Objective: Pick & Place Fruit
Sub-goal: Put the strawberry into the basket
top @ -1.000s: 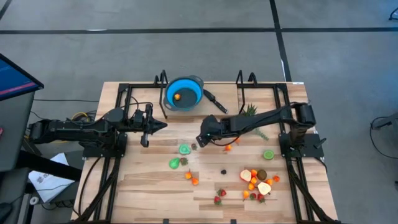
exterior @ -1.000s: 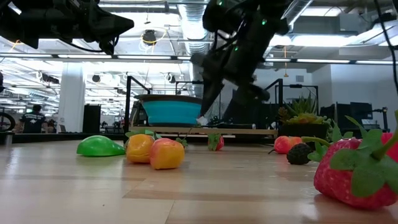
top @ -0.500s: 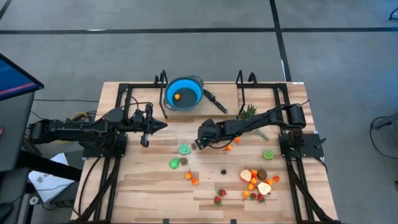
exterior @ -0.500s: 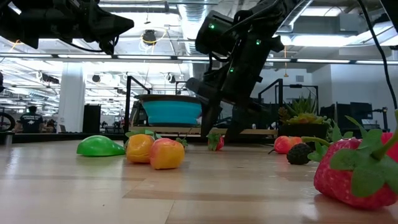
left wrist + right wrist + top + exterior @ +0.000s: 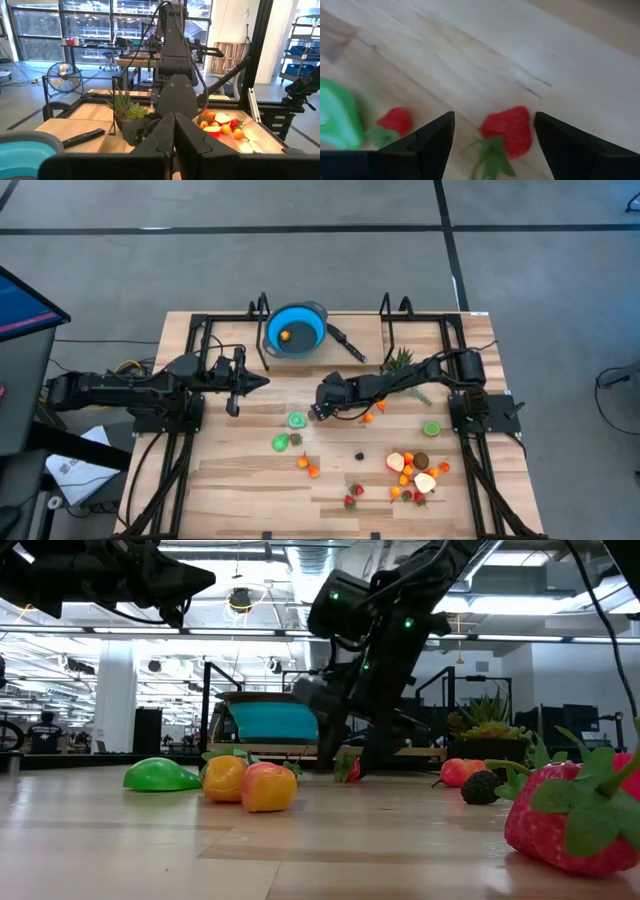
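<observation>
The wooden table (image 5: pixel 230 480) carries both arms, a blue bowl (image 5: pixel 296 330) at its far edge and the scattered fruit. The left arm (image 5: pixel 130 387) lies stretched across the left half of the table, and the left gripper (image 5: pixel 262 382) waits above bare wood with its fingers pressed together, well apart from any fruit. The right arm (image 5: pixel 420 372) reaches from the right side toward the table centre, and the right gripper (image 5: pixel 316 413) is lowered close to the surface with its fingers spread apart and a red strawberry between them. In the right wrist view the red strawberry (image 5: pixel 507 130) lies on the wood in the gap between the two dark fingers (image 5: pixel 427 145), untouched; a second, smaller strawberry (image 5: pixel 394 120) and a green fruit piece (image 5: pixel 335 122) lie to one side of it. In the high view that green piece (image 5: pixel 297 420) sits just beside the right gripper tip. A spiky green plant (image 5: pixel 403 360) stands near the right arm's forearm. The main fruit cluster (image 5: pixel 415 473) rests near the table's front right, well apart from both grippers. One orange fruit (image 5: pixel 286 335) lies inside the blue bowl.
</observation>
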Controlling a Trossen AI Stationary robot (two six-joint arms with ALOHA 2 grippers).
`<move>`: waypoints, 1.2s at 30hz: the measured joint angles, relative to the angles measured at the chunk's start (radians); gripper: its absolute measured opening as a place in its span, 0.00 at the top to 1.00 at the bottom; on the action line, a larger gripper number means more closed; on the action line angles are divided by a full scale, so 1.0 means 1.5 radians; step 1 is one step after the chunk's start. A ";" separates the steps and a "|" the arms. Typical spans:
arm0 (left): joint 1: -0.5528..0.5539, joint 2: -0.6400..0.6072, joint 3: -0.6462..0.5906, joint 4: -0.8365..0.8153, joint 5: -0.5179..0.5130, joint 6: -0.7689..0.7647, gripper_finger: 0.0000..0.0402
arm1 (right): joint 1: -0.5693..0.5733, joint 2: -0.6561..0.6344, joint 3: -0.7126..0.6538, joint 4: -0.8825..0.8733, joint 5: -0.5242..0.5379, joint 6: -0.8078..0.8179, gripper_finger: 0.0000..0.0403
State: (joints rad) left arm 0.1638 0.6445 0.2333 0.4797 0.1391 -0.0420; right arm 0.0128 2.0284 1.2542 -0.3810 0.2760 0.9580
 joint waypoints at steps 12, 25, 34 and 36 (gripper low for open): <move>0.001 0.002 0.000 0.000 0.000 0.000 0.99 | -0.002 -0.004 -0.002 0.002 -0.009 0.002 0.33; 0.001 0.002 0.000 0.000 0.000 0.000 0.99 | -0.002 -0.004 -0.002 0.001 -0.009 0.002 0.33; 0.001 0.002 0.000 0.000 0.000 0.000 0.99 | -0.002 -0.004 -0.003 0.000 -0.009 0.002 0.37; 0.001 0.002 0.000 0.000 0.000 0.000 0.99 | -0.002 -0.004 -0.003 -0.002 -0.009 0.002 0.41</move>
State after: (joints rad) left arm 0.1646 0.6479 0.2333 0.4793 0.1390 -0.0422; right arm 0.0105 2.0220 1.2499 -0.3843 0.2622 0.9611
